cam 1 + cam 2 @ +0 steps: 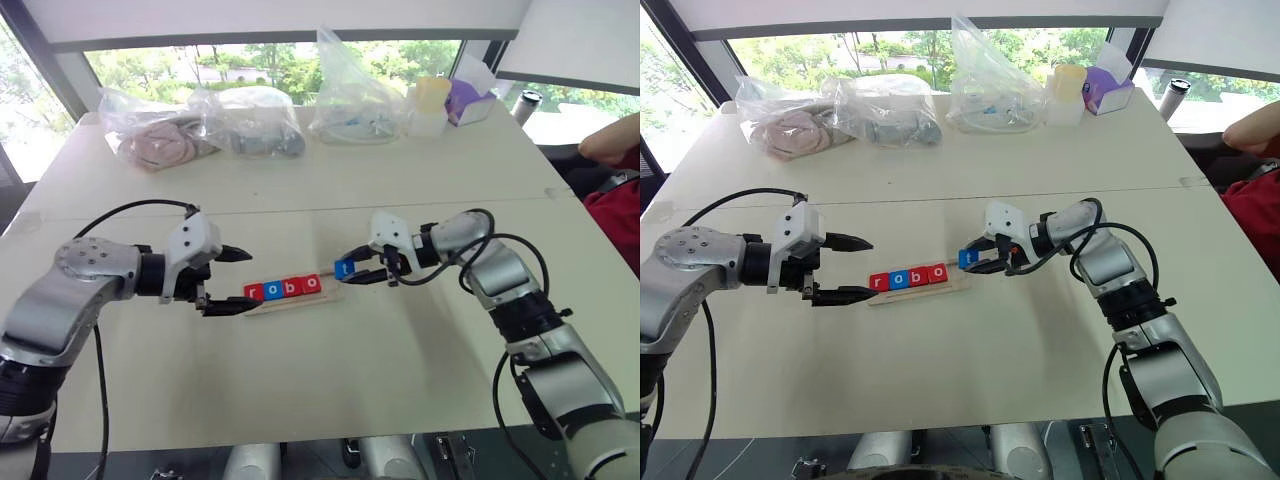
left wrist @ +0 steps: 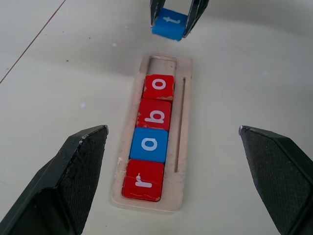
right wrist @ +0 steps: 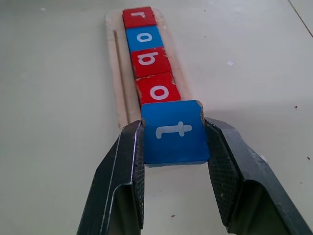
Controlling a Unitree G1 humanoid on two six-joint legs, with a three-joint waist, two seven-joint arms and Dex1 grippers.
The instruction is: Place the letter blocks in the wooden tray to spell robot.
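Fingers of the right gripper (image 3: 173, 161) squeezed the blue t block (image 3: 174, 131), holding it at the tray's empty end, seemingly a little above it. Four blocks, r (image 2: 143, 180), o, b, o, sat in the wooden tray (image 2: 183, 161). Left gripper (image 1: 232, 281) stood wide open beside the r end. White table (image 1: 330, 370), bags (image 1: 160, 130) by the window.

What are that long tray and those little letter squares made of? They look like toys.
The wooden tray looks like pale unfinished wood: matt, with faint grain and a rough, chipped rim. The letter blocks seem painted wood too, glossy red or blue with white letters; worn edges show a pale core, as on the t block. Plastic cannot be ruled out.
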